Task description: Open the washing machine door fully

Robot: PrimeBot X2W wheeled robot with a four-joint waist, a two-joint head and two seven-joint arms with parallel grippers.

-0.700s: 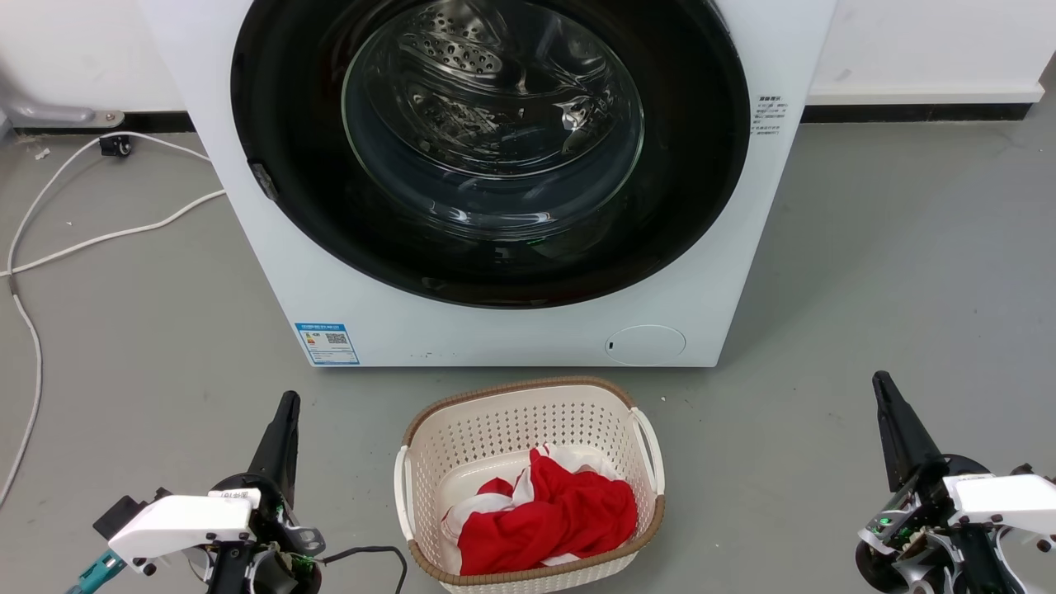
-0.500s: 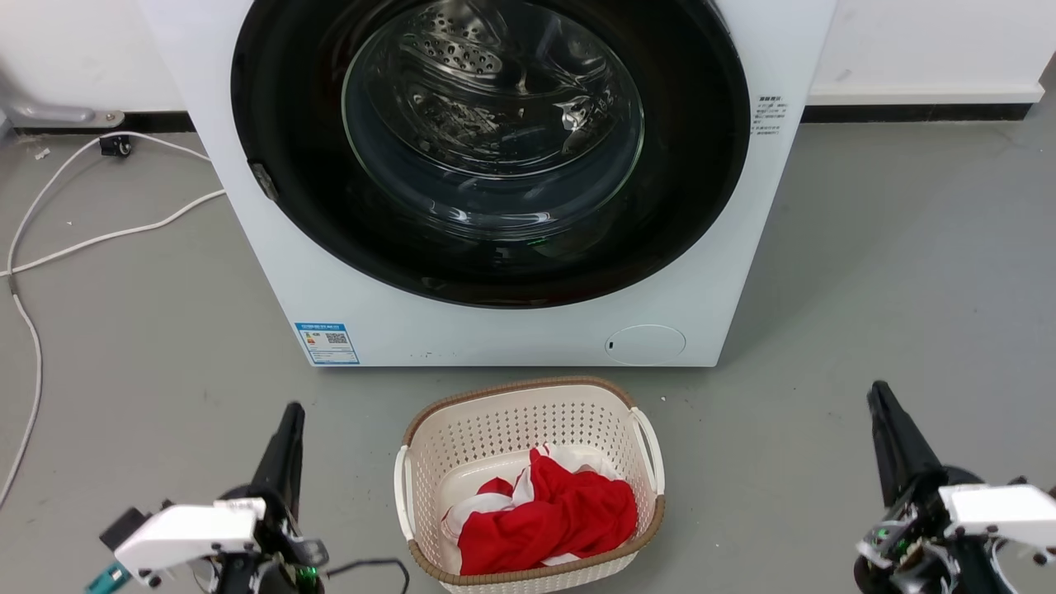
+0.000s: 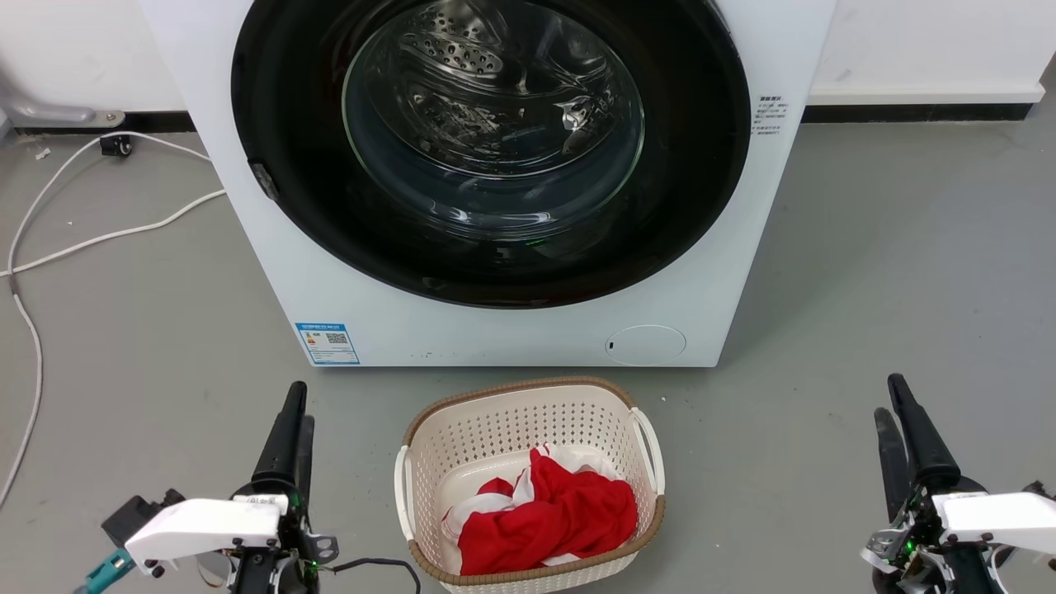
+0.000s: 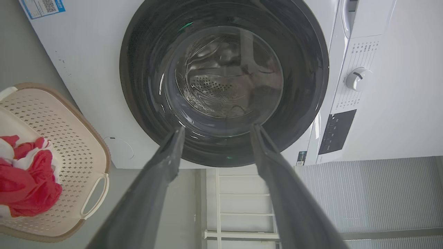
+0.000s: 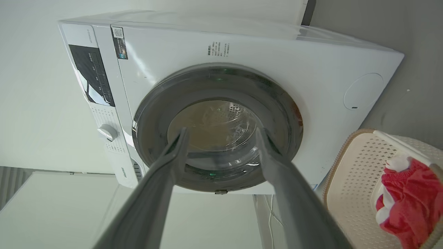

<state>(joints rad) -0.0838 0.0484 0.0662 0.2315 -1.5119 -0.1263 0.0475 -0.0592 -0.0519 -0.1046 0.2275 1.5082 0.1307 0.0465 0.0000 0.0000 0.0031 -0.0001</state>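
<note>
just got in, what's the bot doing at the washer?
Nothing is being handled yet. The washing machine door sits shut on the washing machine. The left end effector and right end effector both hover open, well above the floor, either side of a laundry basket holding red and white cloth, well short of the door. Opening has not begun.
</note>
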